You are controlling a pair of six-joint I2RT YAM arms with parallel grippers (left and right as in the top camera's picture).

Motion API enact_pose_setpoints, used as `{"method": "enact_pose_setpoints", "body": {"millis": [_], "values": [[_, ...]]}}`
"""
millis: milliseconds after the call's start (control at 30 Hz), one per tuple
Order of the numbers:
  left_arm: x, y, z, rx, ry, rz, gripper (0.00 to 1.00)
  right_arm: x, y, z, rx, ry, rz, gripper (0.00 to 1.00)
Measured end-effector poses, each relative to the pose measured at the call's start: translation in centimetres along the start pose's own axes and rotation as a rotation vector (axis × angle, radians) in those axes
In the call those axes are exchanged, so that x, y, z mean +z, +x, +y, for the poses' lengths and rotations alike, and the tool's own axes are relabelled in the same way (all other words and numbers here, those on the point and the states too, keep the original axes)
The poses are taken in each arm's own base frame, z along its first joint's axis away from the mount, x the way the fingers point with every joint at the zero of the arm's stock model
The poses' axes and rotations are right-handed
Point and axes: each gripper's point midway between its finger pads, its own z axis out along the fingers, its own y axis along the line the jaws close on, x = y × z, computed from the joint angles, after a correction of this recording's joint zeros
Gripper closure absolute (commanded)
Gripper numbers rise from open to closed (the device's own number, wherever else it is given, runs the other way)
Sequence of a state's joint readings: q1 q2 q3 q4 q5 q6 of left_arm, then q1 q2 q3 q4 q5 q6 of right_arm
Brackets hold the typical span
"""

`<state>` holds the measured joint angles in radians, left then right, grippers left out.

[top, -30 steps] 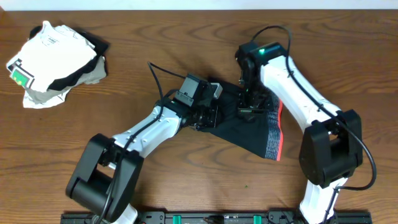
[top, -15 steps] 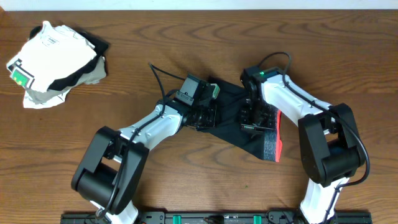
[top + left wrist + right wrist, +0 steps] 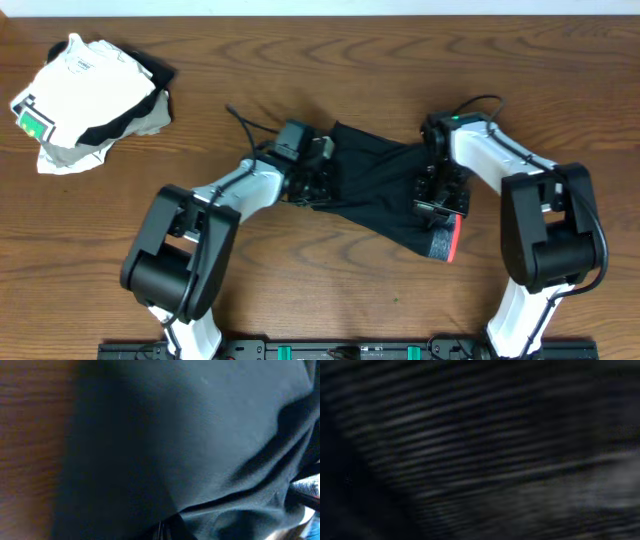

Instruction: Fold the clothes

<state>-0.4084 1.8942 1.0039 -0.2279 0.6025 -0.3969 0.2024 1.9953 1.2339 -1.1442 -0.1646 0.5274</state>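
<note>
Far left of the tabletop: a heap is noted, made up of a white garment with a green-and-black label, a beige cloth at its right side and a strip of black fabric under its upper right corner. The heap is well apart from both arms.

Centre: the clothes, one black garment, are laid flat on the tabletop between the two arms. The long axis is run diagonally, from upper left to lower right. The grey waistband, edged in red, is found at the lower right end and is pointed toward the near right.

The left hand is placed at the garment's left edge, touching the fabric. In the left wrist view creased black cloth, a blurred strip of wood and, at the right edge, bits of grey and white are recorded. The fingers are shut, but whether cloth is pinched cannot be told.

The right hand is set on the garment just above the waistband. The right wrist view is filled with blurred, ribbed grey weave at very close range. The fingers are not resolved, but this hand is shut too.
</note>
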Motion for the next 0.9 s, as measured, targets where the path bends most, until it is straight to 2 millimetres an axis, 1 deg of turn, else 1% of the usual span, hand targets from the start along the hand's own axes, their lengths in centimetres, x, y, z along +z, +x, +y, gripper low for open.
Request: {"method": "enact_pose_setpoints", "body": {"millis": [167, 233, 300, 367, 500, 567, 633, 700, 767, 833, 900], "values": [[-1.5, -1.0, 2.3, -0.087, -0.006, -0.013, 0.94, -0.3, -1.3, -0.6, 0.044, -0.051, -0.013, 0.99], [-2.1, -1.3, 3.8, -0.128, -0.037, -0.023, 0.94, -0.4, -1.7, -0.8, 0.048, -0.06, -0.024, 0.99], [-2.5, -1.7, 4.7, -0.148, -0.053, -0.038, 0.94, -0.5, -2.1, -1.0, 0.048, -0.067, -0.033, 0.99], [-2.7, -1.8, 5.1, -0.159, -0.062, -0.044, 0.94, -0.6, -2.3, -1.1, 0.042, -0.068, -0.042, 0.99], [-2.9, -1.6, 5.1, -0.161, -0.069, -0.041, 0.94, -1.0, -2.9, -1.2, 0.01, -0.053, -0.069, 0.99], [-3.3, -1.6, 5.0, -0.16, -0.073, -0.043, 0.94, -1.6, -3.4, -1.3, -0.01, -0.04, -0.086, 0.99], [-4.0, -1.7, 4.5, -0.15, -0.071, -0.06, 0.94, -2.7, -3.9, -1.2, -0.029, -0.032, -0.108, 0.99], [-5.4, -2.4, 3.4, -0.122, -0.056, -0.104, 0.94, -4.4, -4.5, -0.8, -0.049, -0.031, -0.133, 0.99], [-7.3, -3.1, 1.7, -0.08, -0.035, -0.162, 0.94, -6.4, -5.2, -0.3, -0.064, -0.038, -0.169, 0.99], [-9.5, -3.8, -0.4, -0.026, -0.008, -0.231, 0.94, -9.0, -6.3, 0.6, -0.094, -0.066, -0.23, 0.99], [-11.4, -4.4, -2.9, 0.044, 0.03, -0.301, 0.94, -11.0, -7.2, 1.7, -0.132, -0.106, -0.283, 0.97]]}}
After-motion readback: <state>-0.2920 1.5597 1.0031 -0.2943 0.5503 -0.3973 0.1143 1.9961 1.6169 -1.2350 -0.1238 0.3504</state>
